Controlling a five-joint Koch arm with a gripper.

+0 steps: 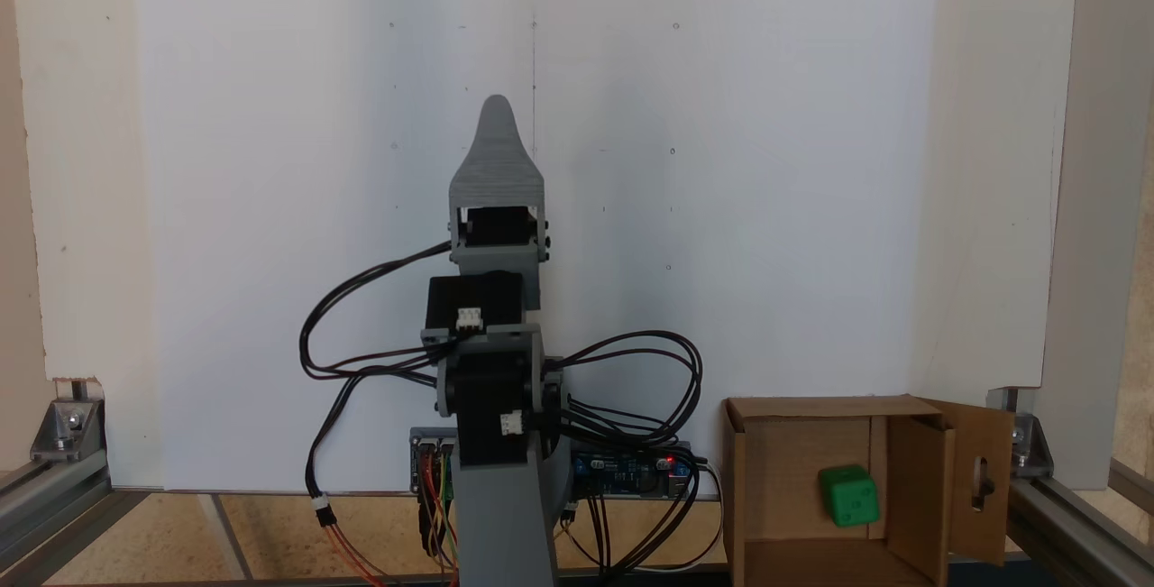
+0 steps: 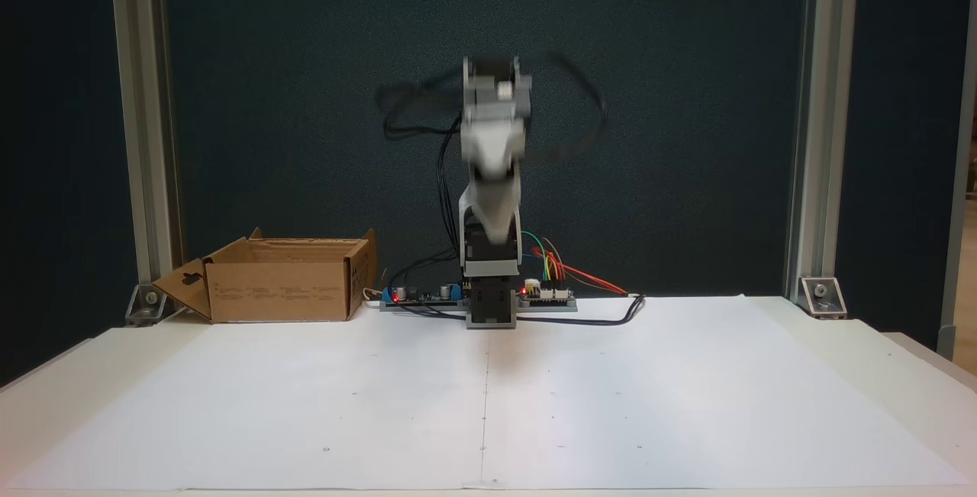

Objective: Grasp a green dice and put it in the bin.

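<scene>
The green dice [image 1: 848,496] lay inside the bin [image 1: 753,479] — a cardboard box at the tabletop's [image 2: 687,390] rear edge, beside the arm's base. The gripper [image 1: 496,118] stood raised over the base — jaws part open.

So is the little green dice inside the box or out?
Inside. The small green plastic dice lies within the brown cardboard box, walls around it.

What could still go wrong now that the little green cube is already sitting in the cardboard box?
Not much, probably. The arm looks blurred, so it seems to be moving; its loose black cables loop wide and might snag on a joint. The green dice lies inside the bin, which stands close to the arm's base, so a wide swing could nudge the bin.
</scene>
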